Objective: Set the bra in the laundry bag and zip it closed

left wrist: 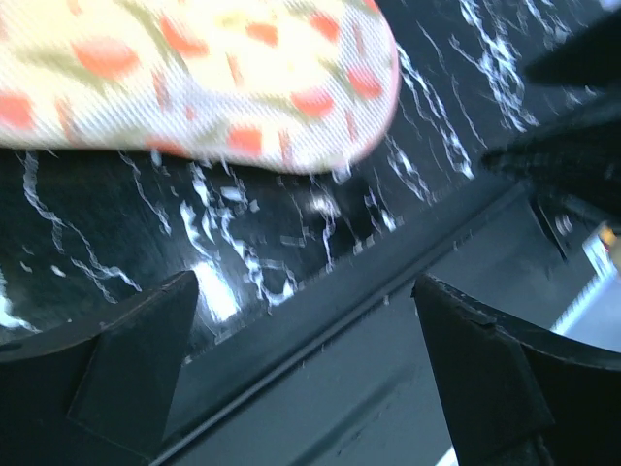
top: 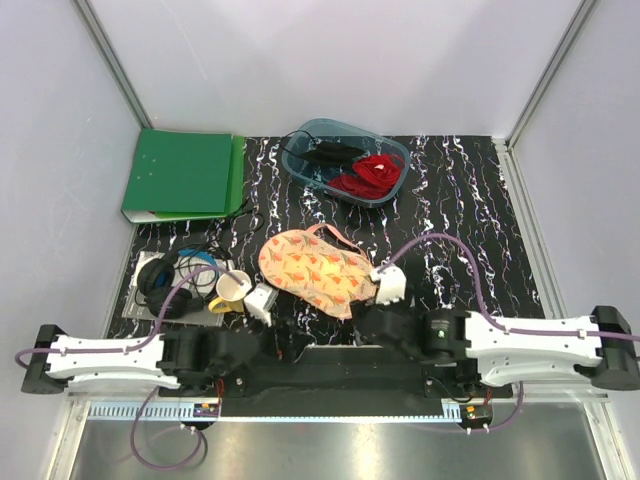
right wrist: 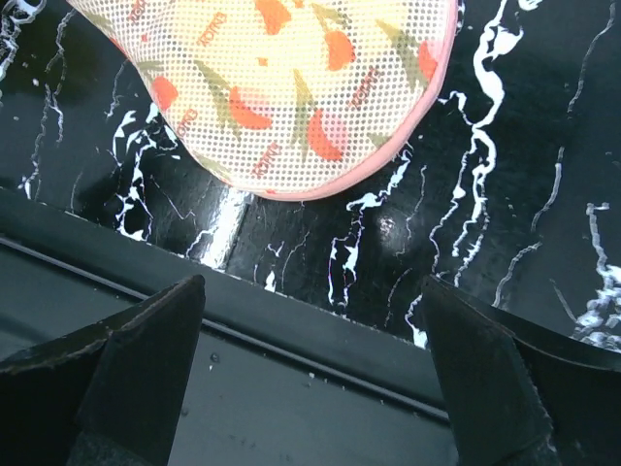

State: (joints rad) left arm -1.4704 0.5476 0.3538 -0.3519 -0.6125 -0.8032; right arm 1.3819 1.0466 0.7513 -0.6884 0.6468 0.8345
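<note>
Top view looks down from behind; 2 close wrist views share the laundry bag (right wrist: pixel 291 87).

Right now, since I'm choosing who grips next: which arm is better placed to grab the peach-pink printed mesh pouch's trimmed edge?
Probably right: the open right gripper has the peach-pink printed mesh pouch centred between its fingers; the open left gripper sees it off-centre.

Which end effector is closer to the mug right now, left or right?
Left. The left end effector sits just right of the mug, close beside it; the right end effector is by the laundry bag, at its near right edge.
</note>
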